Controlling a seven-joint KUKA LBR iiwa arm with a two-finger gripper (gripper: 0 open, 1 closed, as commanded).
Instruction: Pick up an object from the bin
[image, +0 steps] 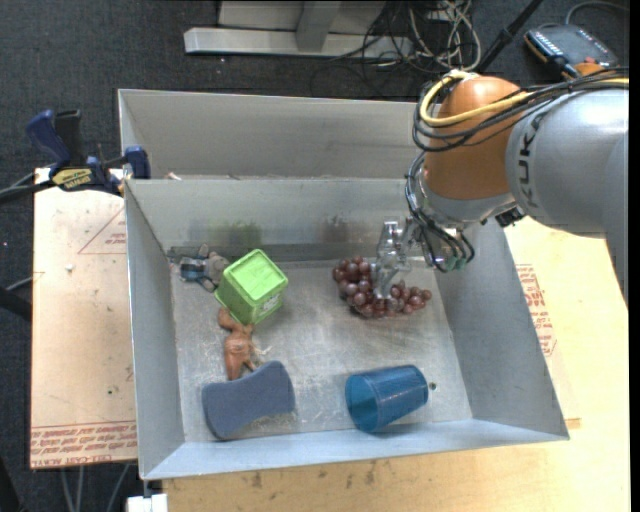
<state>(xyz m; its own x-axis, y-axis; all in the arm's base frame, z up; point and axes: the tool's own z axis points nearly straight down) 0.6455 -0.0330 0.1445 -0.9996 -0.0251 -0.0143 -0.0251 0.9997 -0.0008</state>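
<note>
My gripper (388, 262) hangs at the bin's back right, its metal fingers pointing down onto a bunch of dark red grapes (372, 290). The fingertips reach into the top of the bunch, and how wide they stand is hidden against the grapes. A blue cup (386, 398) lies on its side in front of the grapes, near the bin's front wall.
A green cube-shaped block (252, 286) sits left of centre. A small brown figure (237, 345) lies in front of it, a grey-blue curved pad (248, 400) at the front left, and a small blue-grey toy figure by the back left wall.
</note>
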